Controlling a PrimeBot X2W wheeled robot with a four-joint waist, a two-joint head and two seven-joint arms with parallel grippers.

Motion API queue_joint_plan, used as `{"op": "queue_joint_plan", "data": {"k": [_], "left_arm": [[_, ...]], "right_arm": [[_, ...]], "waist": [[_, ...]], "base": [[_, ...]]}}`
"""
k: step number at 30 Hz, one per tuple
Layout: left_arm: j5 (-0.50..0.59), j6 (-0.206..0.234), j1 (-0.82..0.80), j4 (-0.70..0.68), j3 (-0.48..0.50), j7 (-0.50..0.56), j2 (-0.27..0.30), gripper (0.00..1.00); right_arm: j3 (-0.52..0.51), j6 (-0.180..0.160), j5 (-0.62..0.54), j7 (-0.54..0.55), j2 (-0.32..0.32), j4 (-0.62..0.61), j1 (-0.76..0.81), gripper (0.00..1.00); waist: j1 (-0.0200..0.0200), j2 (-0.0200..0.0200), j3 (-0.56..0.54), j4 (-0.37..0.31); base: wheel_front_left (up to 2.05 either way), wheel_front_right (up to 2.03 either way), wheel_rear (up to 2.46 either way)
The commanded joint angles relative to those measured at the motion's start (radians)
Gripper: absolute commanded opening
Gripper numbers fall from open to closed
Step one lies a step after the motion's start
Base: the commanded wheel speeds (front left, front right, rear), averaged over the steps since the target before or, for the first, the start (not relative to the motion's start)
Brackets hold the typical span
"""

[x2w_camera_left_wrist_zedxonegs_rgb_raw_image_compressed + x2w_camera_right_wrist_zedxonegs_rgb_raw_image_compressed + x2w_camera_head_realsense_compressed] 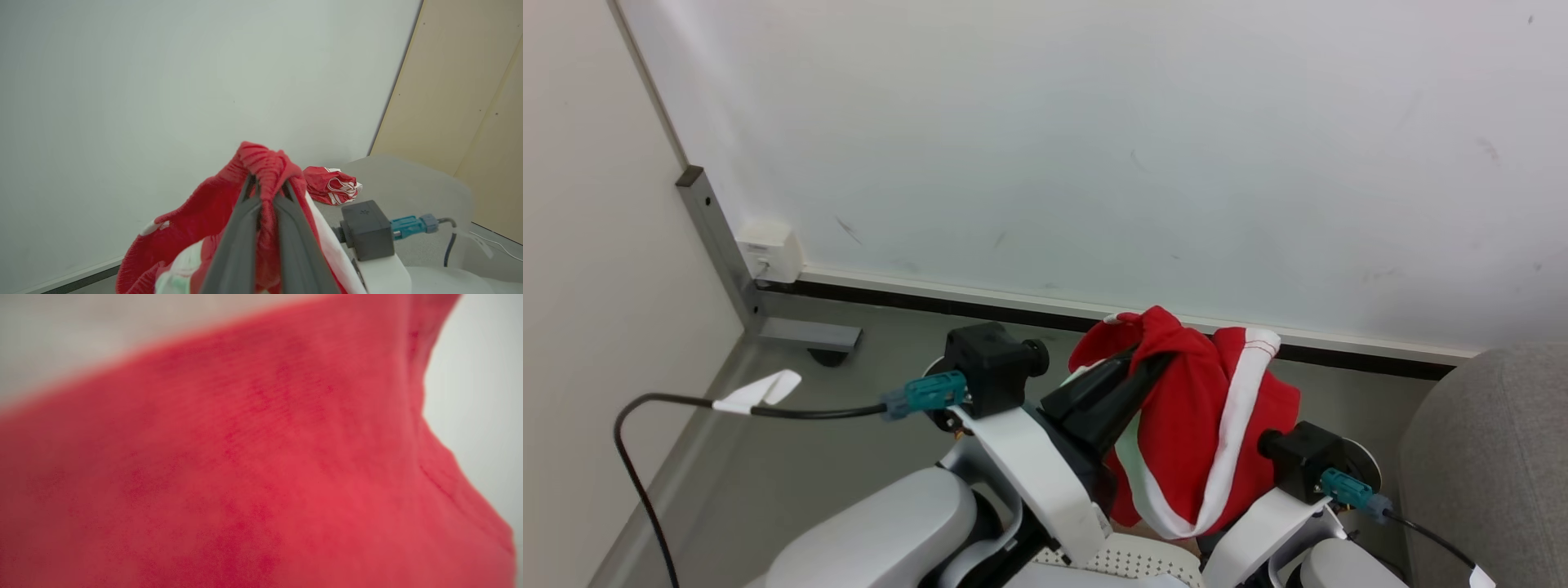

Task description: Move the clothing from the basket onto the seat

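You won't find anything readable here, the white tag (760, 390) on the cable (678, 400) looks blank and the tiny mark on the black box (366, 230) is too small to make out

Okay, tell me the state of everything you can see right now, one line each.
left gripper: shut on the held garment
held garment: lifted, bunched, hanging over the basket
second garment: crumpled, lying on the seat
basket: under the held garment, inside hidden
seat: one garment on it
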Motion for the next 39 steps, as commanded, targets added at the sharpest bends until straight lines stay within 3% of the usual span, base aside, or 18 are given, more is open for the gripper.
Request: {"op": "queue_joint_plan", "data": {"k": [1, 8, 9, 11, 12, 13, 26, 39], "left_arm": [[-0.007, 0.003, 0.015, 0.010, 0.008, -0.010, 0.006, 0.00], [-0.018, 0.015, 0.030, 0.053, 0.027, -0.032, 0.019, 0.00], [-0.020, 0.013, 0.032, 0.058, 0.025, -0.029, 0.018, 0.05], [-0.022, 0.010, 0.035, 0.067, 0.019, -0.028, 0.012, 0.48], [-0.025, 0.010, 0.036, 0.070, 0.016, -0.028, 0.008, 0.94], [-0.025, 0.010, 0.038, 0.074, 0.015, -0.028, 0.008, 1.00], [0.017, -0.005, 0.069, 0.085, -0.037, -0.058, 0.000, 1.00], [0.098, -0.045, 0.041, 0.053, -0.072, -0.113, 0.001, 1.00]], "right_arm": [[-0.001, -0.003, 0.009, -0.008, -0.004, -0.008, 0.008, 0.00], [0.002, -0.002, 0.046, -0.004, -0.017, -0.042, 0.034, 0.00], [0.002, -0.003, 0.057, -0.003, -0.018, -0.048, 0.038, 0.00], [-0.004, -0.003, 0.087, -0.002, -0.021, -0.065, 0.045, 0.00], [-0.006, -0.002, 0.099, -0.001, -0.025, -0.073, 0.045, 0.00], [-0.010, -0.003, 0.108, 0.002, -0.028, -0.080, 0.046, 0.00], [-0.160, -0.002, 0.152, 0.016, -0.089, -0.147, 0.094, 0.00], [-0.347, -0.002, 0.083, 0.058, -0.111, -0.275, 0.152, 0.00]], "waist": [[-0.0001, 0.0000, 0.001, -0.002], [-0.0001, 0.0000, 0.007, -0.028], [-0.0001, 0.0000, 0.008, -0.032], [-0.0001, 0.0000, 0.011, -0.041], [-0.0001, 0.0000, 0.013, -0.045], [-0.0001, 0.0000, 0.015, -0.051], [-0.0001, 0.0000, 0.066, -0.136], [-0.0001, 0.0000, 0.152, -0.344]], "base": [[0.00, 0.00, 0.00], [0.00, 0.00, 0.00], [0.00, 0.00, 0.00], [0.00, 0.00, 0.00], [0.00, 0.00, 0.00], [0.00, 0.00, 0.00], [0.00, 0.00, 0.00], [0.00, 0.00, 0.00]]}}
